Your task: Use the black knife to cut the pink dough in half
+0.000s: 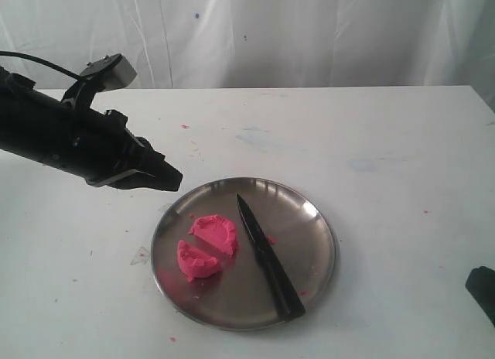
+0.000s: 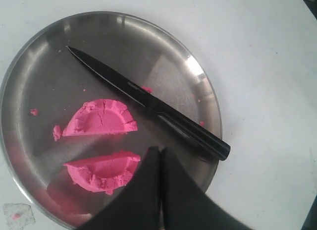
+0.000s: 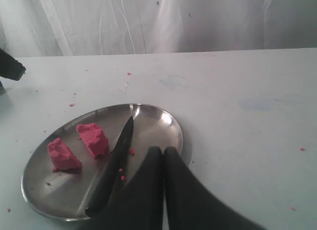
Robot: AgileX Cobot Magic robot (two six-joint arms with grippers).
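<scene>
On the counter point(image 1: 387, 142), toward front centre: round steel plate point(image 1: 317, 220). Inside plate, on left part: pink dough point(image 1: 214, 233), already cut into two half-moon pieces. Second piece point(image 1: 197, 261) just beside first, cut faces toward each other, narrow gap between, not touching. Dented tops and cracked rims on both, clear in left wrist view. Small pink lump point(image 2: 57, 133) stuck at corner of far piece. Right of dough: black knife point(image 1: 267, 254), lying flat on plate, loose, gripped by nothing. Tip toward far rim, handle end over near rim and poking a little past it. Blade close to far piece but apart from it. Few tiny pink crumbs point(image 2: 147, 89) beside blade; more pink specks scattered across counter. Left end effector point(image 1: 175, 179): raised above counter just off plate's far-left rim, fingers pressed tight together, fully closed, empty. Right end effector point(image 3: 163, 150): fingers likewise squeezed together, no gap, holding nothing; seen only as dark bit at right edge of exterior view, well apart from plate. Behind counter: white wrinkled curtain point(image 1: 309, 34).
</scene>
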